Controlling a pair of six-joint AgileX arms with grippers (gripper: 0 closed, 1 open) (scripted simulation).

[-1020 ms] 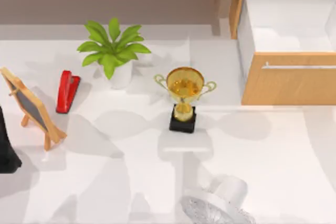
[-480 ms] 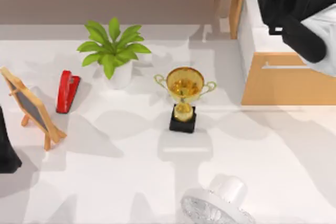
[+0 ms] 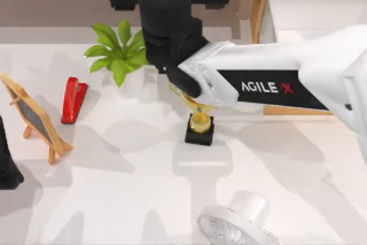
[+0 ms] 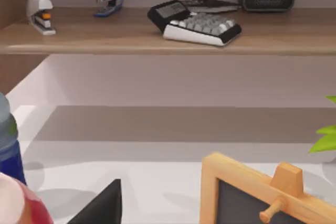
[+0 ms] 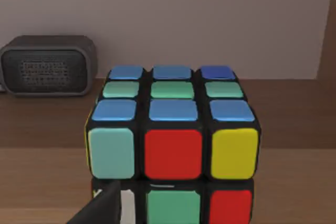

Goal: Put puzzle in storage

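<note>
Puzzle and storage

Rubik's cube (image 5: pixel 172 145) sits upright on the wooden shelf (image 5: pixel 294 129) at 12 o'clock; open light-wood drawer box (image 3: pixel 289 4), white inside, at 2 o'clock.

Puzzle (image 5: pixel 172 140) sits on wood shelf (image 5: pixel 294 129), close up: top stickers blue w/ a green row, front light blue, red, yellow. Dark grey speaker (image 5: pixel 47 65) behind it, well apart, against wall.

White "AGILE X" lettering on a black panel of the right arm (image 3: pixel 269 84).
</note>
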